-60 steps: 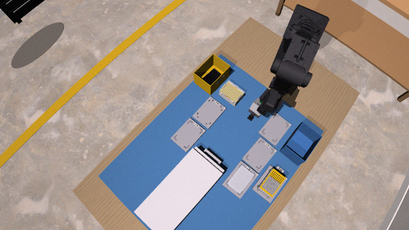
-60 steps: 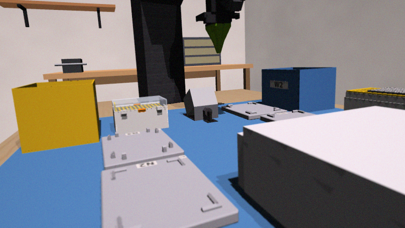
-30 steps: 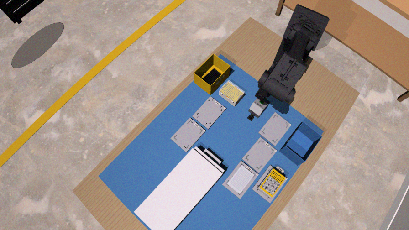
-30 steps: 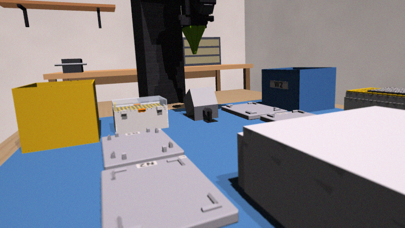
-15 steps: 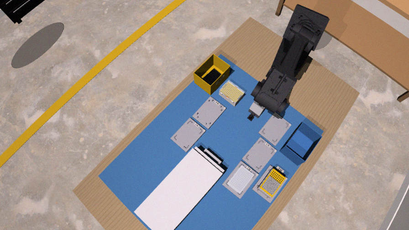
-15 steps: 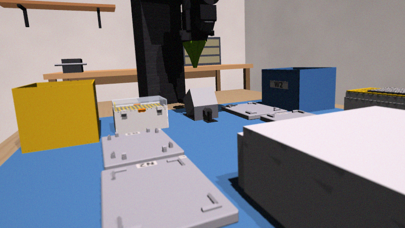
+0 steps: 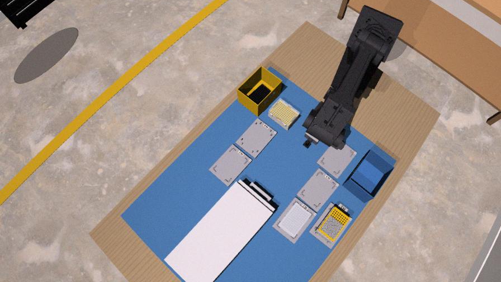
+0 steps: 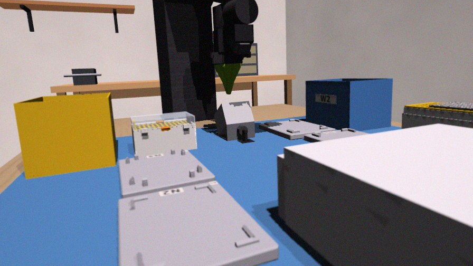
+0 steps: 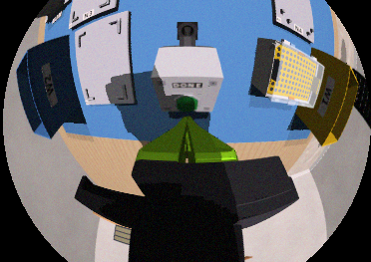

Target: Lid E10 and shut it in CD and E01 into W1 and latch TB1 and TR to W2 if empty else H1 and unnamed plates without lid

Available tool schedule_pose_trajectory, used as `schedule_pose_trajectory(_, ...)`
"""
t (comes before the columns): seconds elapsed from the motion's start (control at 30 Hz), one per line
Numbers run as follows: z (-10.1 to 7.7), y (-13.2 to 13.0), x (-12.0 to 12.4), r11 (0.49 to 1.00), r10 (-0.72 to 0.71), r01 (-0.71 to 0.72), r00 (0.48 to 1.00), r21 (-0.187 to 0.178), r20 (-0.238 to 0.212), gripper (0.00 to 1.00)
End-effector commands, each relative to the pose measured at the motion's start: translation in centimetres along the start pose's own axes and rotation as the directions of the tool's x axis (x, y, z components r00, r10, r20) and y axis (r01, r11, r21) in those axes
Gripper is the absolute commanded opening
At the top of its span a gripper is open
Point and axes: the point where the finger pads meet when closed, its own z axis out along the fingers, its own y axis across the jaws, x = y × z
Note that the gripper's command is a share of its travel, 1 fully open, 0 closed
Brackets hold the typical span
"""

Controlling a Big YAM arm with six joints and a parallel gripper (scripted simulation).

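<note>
Because a key wants a single blunt tip, the gripper (image 8: 228,89) hangs with its 2 green fingers pressed together into 1 point and nothing between them, aimed straight down at the DONE box (image 8: 234,118). This placement suggests the closing press is the step in hand. The exterior view shows what the others do not: a gap between the tip and the box roof, so the key is not yet touched. The wrist view alone shows the green key (image 9: 189,103) itself, sitting just ahead of the fingertips and nearly in line with them; in the top view the arm covers the gripper. Just beside the box stands TB1 (image 7: 283,112), with W1 (image 7: 254,107) touching or nearly touching its far side. Only the top view looks into W1, where the black plate (image 7: 259,93) lies; from the exterior view the bin is a plain yellow wall. That view does give TB1's clear lid and orange front catch, though whether it is latched cannot be told. Farther out, the cooler (image 7: 221,234) looks shut and hides its contents, so the STORE plate cannot be seen, a white plate (image 7: 294,220) rests uncovered on a nest, and TR (image 7: 334,223), bearing tips, sits on its own.
</note>
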Motion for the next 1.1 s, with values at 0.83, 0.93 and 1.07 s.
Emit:
schedule_pose_trajectory(0.83,2.1,0.2,0.1,1.0,0.007,-0.007,1.0,-0.003,0.008,0.0)
schedule_pose_trajectory(0.93,2.4,0.3,0.1,1.0,0.006,-0.006,1.0,-0.004,0.009,0.0)
schedule_pose_trajectory(1.07,2.6,0.2,0.1,1.0,0.007,-0.007,1.0,-0.003,0.009,0.0)
